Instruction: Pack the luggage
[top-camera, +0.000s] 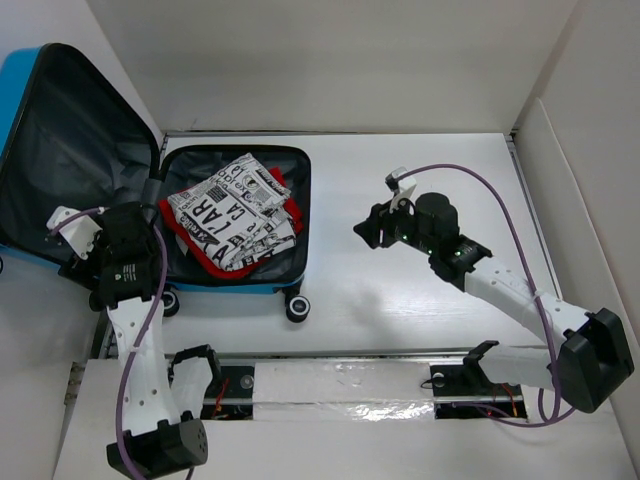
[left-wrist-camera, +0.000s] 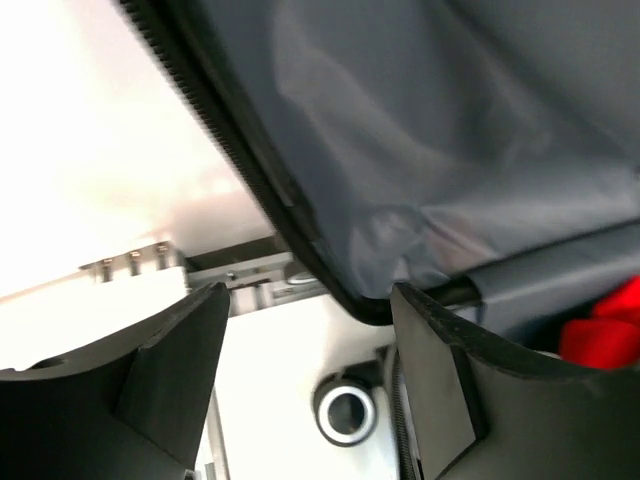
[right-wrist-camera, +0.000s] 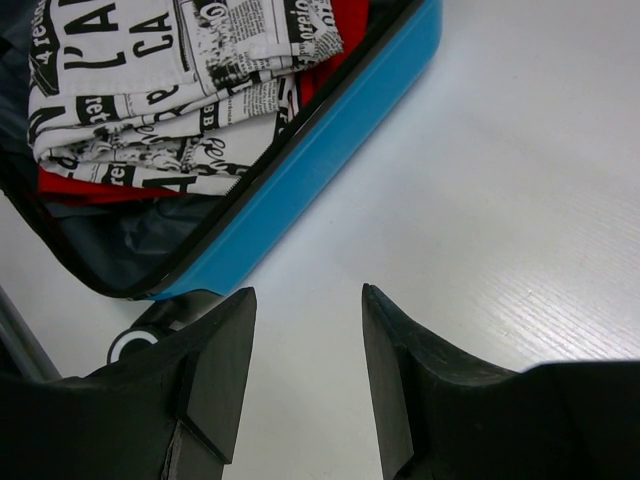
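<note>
We found the luggage (top-camera: 232, 287) lying open at the far left corner of the table (top-camera: 430, 310), its base flat and its grey-lined lid (top-camera: 70, 150) tipped up over the left edge. A newsprint-patterned cloth (top-camera: 235, 210) sat folded in the base on top of a red garment (top-camera: 172, 215), and no loose clothing showed on the table. So we judged the filling done and the closing step in hand.

The left gripper (left-wrist-camera: 308, 300) hung at the near lower edge of the lid. Its 2 fingers were spread, and the lid's black zip rim (left-wrist-camera: 250, 190) ran just beyond the tips, with nothing pinched between them. The right gripper (right-wrist-camera: 308, 295) hovered over bare table to the right of the luggage, near its blue side wall (right-wrist-camera: 330, 140), with its jaws apart and empty.

In our view the next move called for the left fingers to take the lid's rim and swing it over onto the base. The right arm would need to steady the shell or stay clear. The cloth's raised corners could catch in the seam.

The table was white and matt, with a faint grain. White panels (top-camera: 330, 60) closed it in on the far, left and right sides, and a foil-wrapped rail (top-camera: 340, 385) ran along the near edge between the 2 arm bases
</note>
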